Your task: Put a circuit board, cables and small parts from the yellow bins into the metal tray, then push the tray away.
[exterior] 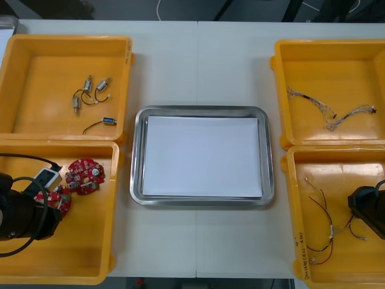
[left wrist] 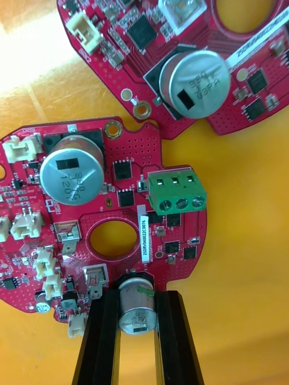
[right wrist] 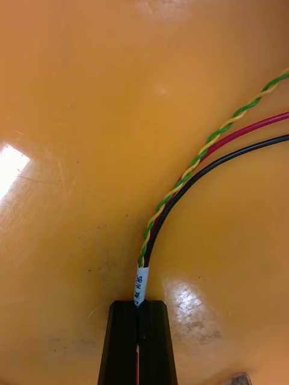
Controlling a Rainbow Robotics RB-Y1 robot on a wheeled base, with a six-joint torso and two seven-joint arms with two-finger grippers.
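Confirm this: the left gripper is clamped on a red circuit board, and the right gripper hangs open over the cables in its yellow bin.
One error: the right gripper is not open. The right wrist view shows it shut on the labelled end of the cable bundle in its yellow bin. The left gripper is indeed clamped on the red circuit board.

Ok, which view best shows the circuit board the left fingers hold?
Left wrist view: the left gripper clamps the circuit board by a silver cylinder at its edge. Front view has that board half hidden under the left arm. Right wrist view faces the cables the right gripper pinches.
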